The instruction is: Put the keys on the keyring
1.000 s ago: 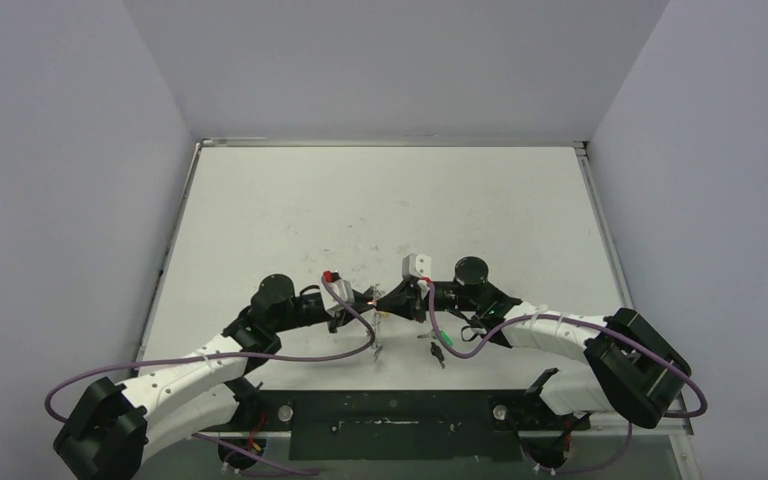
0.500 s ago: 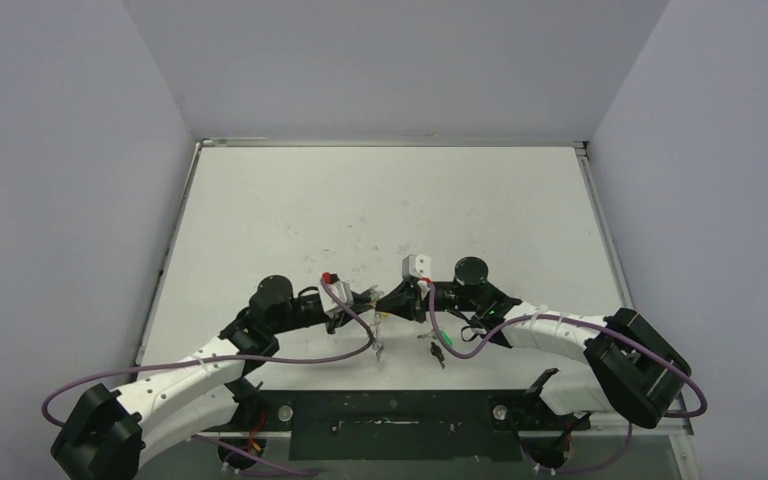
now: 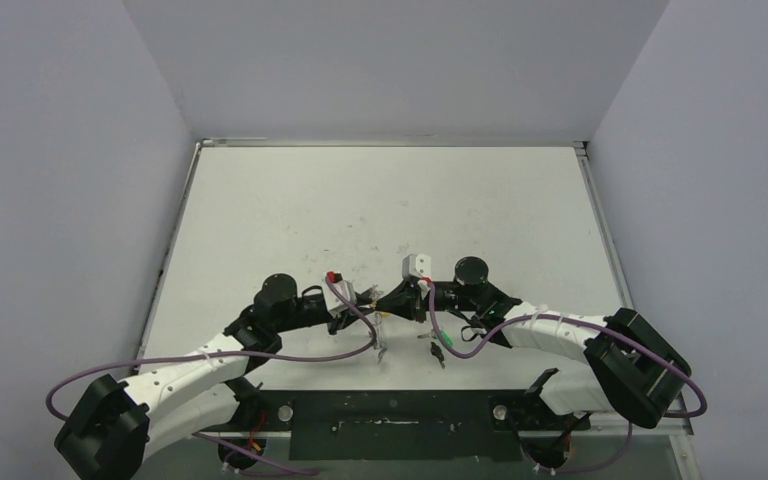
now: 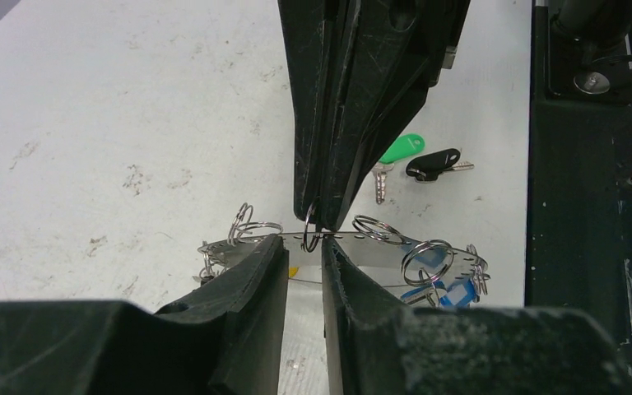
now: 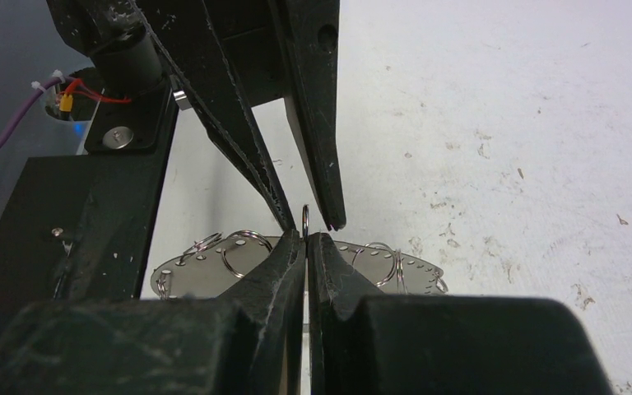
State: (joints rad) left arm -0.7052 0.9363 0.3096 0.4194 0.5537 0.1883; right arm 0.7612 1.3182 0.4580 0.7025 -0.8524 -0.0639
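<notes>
Right gripper (image 5: 306, 239) clamps small steel split ring (image 4: 310, 226) on thin silvery keyring (image 4: 341, 235), probably steadying it. Left gripper (image 4: 303, 251), at six o'clock, slightly parted, empty.

Tally: one green key (image 4: 401, 149), one black key (image 4: 433, 164), both 1 o'clock of one perforated keyring plate (image 5: 193, 276); at least two blue tags (image 4: 458, 291), 4 o'clock; at least five split rings (image 4: 377, 229).

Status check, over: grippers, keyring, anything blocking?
Left gripper open, jaws flanking small ring. Right gripper shut on it, above keyring. Green key, black key loose on table. Nothing blocking.
</notes>
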